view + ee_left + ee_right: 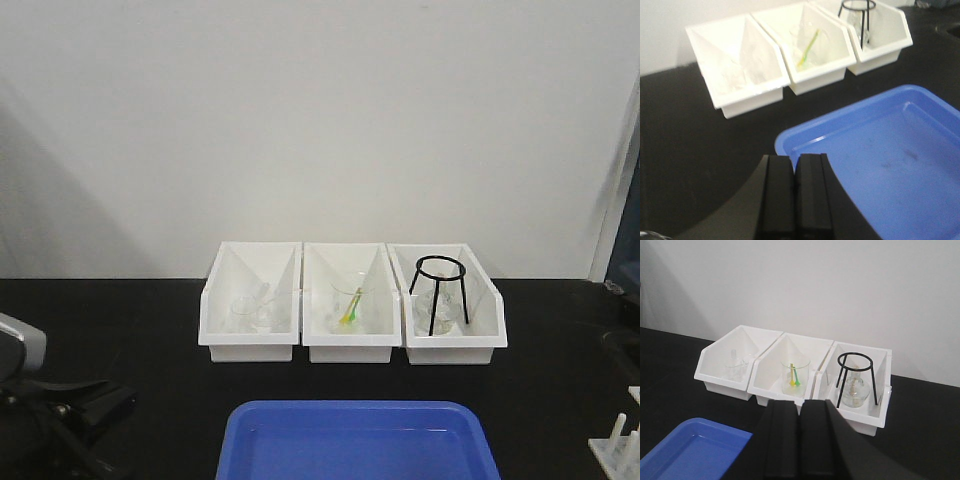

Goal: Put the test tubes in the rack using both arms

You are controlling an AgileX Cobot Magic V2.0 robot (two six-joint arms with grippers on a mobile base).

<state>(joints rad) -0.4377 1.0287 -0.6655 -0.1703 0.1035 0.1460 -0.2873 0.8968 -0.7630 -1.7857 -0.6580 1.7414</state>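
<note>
The white rack (620, 442) shows only partly at the front right edge of the black table, with its pegs upright. I cannot make out the test tubes for certain; a slim clear glass piece (733, 356) rises from the glassware in the left white bin (715, 367). My left gripper (795, 158) is shut with nothing between its fingers, over the near left corner of the blue tray (920, 100). My right gripper (800, 403) is also shut and empty, a little in front of the middle bin (771, 376). The left arm (40, 405) lies at the front left.
Three white bins stand side by side at the back against the wall. The middle one (345, 345) holds a beaker (795, 371) with yellow and green sticks. The right one (480, 340) holds a black wire tripod (438, 292) over a round flask (856, 392). The blue tray (355, 445) sits front centre.
</note>
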